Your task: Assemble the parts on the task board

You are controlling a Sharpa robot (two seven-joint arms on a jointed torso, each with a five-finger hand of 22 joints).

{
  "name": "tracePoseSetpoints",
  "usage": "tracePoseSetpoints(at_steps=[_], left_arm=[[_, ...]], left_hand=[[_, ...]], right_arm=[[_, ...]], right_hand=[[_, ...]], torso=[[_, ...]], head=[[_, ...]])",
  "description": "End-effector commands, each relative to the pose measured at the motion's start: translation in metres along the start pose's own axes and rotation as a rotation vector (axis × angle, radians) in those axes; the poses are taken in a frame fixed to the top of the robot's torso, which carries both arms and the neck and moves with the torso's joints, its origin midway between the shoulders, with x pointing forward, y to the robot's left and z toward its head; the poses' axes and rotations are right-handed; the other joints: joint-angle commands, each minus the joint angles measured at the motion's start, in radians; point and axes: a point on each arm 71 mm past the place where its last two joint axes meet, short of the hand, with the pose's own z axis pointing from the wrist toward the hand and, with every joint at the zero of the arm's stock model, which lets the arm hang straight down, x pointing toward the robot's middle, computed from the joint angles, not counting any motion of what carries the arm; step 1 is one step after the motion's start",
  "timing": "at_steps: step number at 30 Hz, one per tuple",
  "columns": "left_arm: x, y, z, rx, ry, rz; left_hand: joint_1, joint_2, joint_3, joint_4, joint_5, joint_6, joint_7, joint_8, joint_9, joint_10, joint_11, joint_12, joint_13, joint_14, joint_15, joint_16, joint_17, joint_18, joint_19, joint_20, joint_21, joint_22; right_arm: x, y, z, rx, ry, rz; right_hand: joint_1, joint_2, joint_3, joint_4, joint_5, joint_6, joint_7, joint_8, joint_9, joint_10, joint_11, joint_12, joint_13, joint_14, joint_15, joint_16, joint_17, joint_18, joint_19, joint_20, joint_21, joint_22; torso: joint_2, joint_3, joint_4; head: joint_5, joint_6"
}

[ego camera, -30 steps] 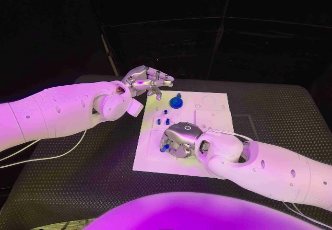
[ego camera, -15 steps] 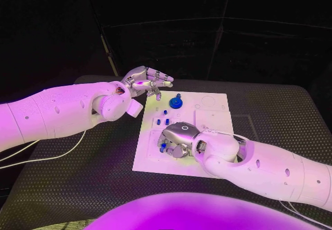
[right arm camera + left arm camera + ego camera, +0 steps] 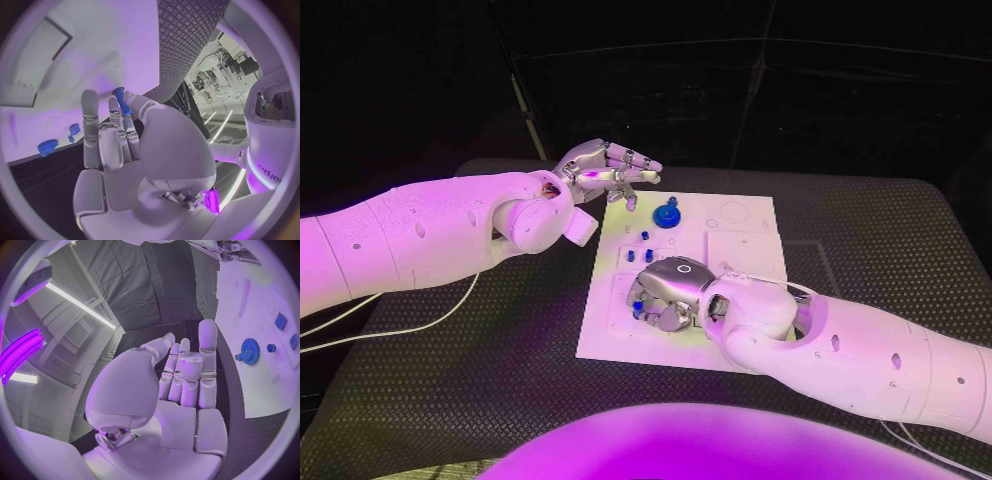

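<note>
The white task board point(image 3: 740, 225) lies in the middle of the black table. A blue gear point(image 3: 666, 213) stands on its far part, and small blue parts point(image 3: 646, 255) lie just nearer; the left wrist view shows the gear point(image 3: 250, 351) and a small blue part point(image 3: 281, 321) too. My right hand point(image 3: 669, 293) hovers low over the board's left middle. Its thumb and fingertips pinch a blue peg point(image 3: 119, 101), seen beside the hand as a blue peg point(image 3: 639, 308). My left hand point(image 3: 606, 172) hangs above the board's far left corner with its fingers apart and nothing in them.
A raised square plate point(image 3: 744, 248) sits on the board's right half. White cables point(image 3: 387, 325) trail across the table at the left under my left arm. Bare black table point(image 3: 906, 230) lies to the right of the board.
My right hand has crept slightly to the left over the board with the peg. The left hand has stayed where it was.
</note>
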Motion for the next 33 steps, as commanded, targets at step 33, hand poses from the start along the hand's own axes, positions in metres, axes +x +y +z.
tracePoseSetpoints(at_steps=[33], left_arm=[[-0.011, 0.0, -0.001, 0.009, -0.03, 0.006]], left_hand=[[-0.01, -0.001, -0.006, 0.003, 0.004, -0.009, 0.0, -0.003, 0.001, -0.009, 0.002, 0.006, 0.0, -0.005, -0.001, -0.007, -0.003, 0.014, -0.007, 0.002, -0.004, -0.002]], right_arm=[[-0.046, -0.096, -0.123, 0.432, -0.255, 0.475]], right_hand=[[-0.005, 0.024, -0.494, 0.258, 0.058, -0.031, -0.034, 0.119, 0.035, 0.127, -0.051, 0.482, 0.196, 0.065, -0.036, 0.041, 0.08, -0.015, 0.086, -0.031, -0.004, 0.037]], torso=[[-0.005, 0.0033, -0.0197]], head=[[-0.051, 0.033]])
